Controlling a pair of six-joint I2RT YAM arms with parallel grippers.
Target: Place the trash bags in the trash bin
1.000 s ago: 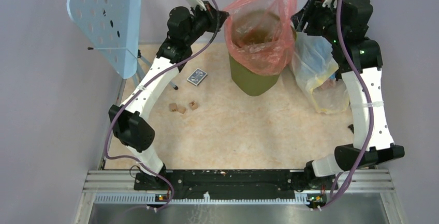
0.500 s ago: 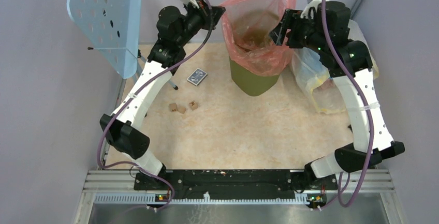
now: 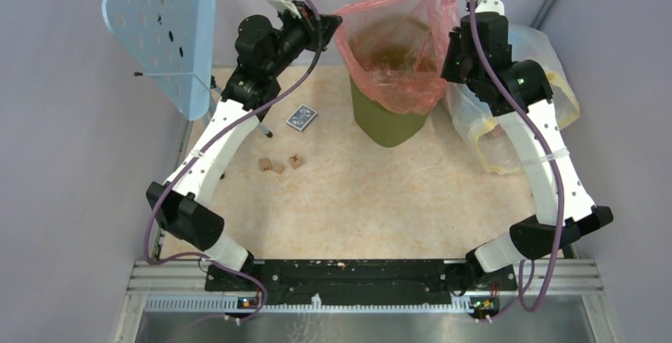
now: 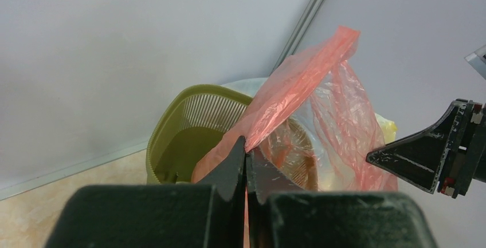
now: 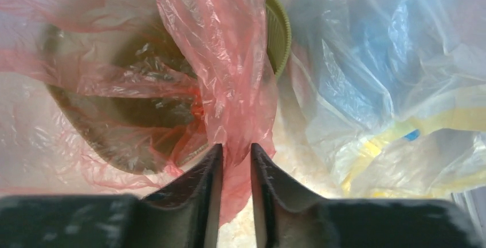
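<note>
The red-orange trash bag [image 3: 396, 42] is draped into and over the olive-green trash bin [image 3: 388, 125] at the back of the table, its mouth stretched open above the rim. My left gripper [image 3: 333, 22] is at the bag's left edge, shut on a fold of the film [image 4: 298, 87], with the bin [image 4: 189, 122] just beyond its fingertips [image 4: 246, 150]. My right gripper [image 3: 450, 58] is at the bag's right edge. A hanging strip of the bag [image 5: 229, 59] runs between its fingers [image 5: 235, 148], which stand a narrow gap apart beside the bin rim [image 5: 281, 36].
A large clear-yellowish bag [image 3: 507, 129] stuffed with coloured items sits right of the bin, close to my right arm. A pale blue perforated stand [image 3: 162, 26] rises at the back left. A card pack [image 3: 301, 117] and small brown cubes [image 3: 277, 165] lie on the table.
My right gripper moved down and turned at the bag's right edge, and its fingers narrowed around the film. The left gripper lifted its edge slightly higher.
</note>
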